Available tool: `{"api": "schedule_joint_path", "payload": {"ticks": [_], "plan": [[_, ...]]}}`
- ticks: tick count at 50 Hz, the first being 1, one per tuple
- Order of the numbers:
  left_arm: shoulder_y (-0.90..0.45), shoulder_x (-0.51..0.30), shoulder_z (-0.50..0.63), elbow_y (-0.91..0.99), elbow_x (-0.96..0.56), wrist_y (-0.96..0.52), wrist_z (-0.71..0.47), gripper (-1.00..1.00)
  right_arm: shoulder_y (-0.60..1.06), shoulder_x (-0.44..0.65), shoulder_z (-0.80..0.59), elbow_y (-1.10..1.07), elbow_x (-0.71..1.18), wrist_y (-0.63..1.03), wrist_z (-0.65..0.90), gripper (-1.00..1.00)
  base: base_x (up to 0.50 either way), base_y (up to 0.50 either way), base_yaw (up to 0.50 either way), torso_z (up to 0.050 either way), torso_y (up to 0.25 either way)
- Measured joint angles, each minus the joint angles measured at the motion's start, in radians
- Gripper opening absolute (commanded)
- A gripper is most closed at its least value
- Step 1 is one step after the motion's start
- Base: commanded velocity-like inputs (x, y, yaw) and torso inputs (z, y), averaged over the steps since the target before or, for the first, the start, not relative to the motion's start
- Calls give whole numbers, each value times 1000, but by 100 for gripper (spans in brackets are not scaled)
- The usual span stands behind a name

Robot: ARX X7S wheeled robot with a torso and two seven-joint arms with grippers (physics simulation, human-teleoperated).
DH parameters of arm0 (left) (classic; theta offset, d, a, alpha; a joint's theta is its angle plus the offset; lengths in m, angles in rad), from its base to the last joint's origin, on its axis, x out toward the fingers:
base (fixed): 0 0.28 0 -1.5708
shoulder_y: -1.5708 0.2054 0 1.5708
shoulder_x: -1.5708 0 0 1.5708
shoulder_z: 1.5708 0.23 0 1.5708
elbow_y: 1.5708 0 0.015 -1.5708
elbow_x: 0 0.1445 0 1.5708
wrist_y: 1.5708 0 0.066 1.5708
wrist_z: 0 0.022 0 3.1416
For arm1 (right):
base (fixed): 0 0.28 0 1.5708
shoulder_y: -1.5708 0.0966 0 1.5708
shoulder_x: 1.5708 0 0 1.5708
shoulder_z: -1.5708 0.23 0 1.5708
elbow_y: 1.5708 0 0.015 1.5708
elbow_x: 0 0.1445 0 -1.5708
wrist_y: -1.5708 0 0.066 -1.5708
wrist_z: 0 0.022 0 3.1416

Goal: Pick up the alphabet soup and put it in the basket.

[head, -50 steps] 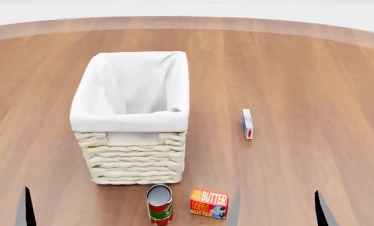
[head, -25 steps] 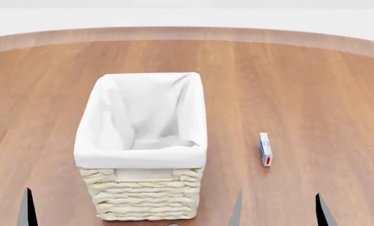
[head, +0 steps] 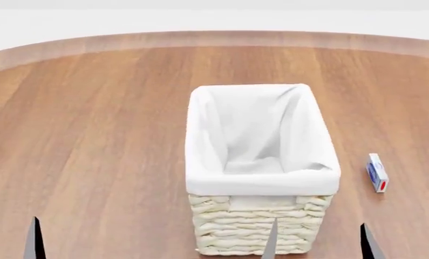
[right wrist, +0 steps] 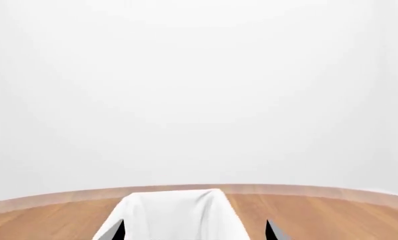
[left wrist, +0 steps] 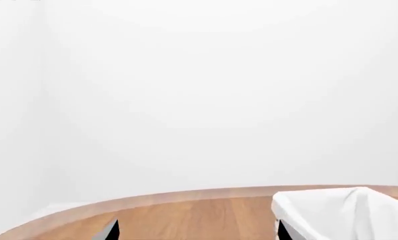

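No text can be read; the small box (head: 376, 172) shows only blue and red patches.

The basket (head: 261, 172) rises directly ahead of my right claw (head: 317, 240), blocking it; ahead of my left claw lies open table (head: 92, 135) (bare wood).

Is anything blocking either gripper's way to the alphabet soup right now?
Cannot say: the soup can shows in no current view. The head view holds only the basket in the middle, a small blue-and-white box apart to its right, and bare table. The basket interior looks empty, its opening unobstructed.
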Motion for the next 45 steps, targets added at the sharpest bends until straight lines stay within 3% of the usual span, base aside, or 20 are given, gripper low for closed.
{"api": "schedule_joint_path", "payload": {"ticks": [26, 45], "plan": [[-11, -15, 15, -18, -7, -1, -20, 100, 2, 46, 4, -14, 27, 4, 3, 100, 0, 53, 0, 0, 0], [-30, -23, 24, -74, 1, 10, -40, 100, -153, 163, 263, 12, 160, -95, -58, 100, 0, 0, 0, 0, 0]]}}
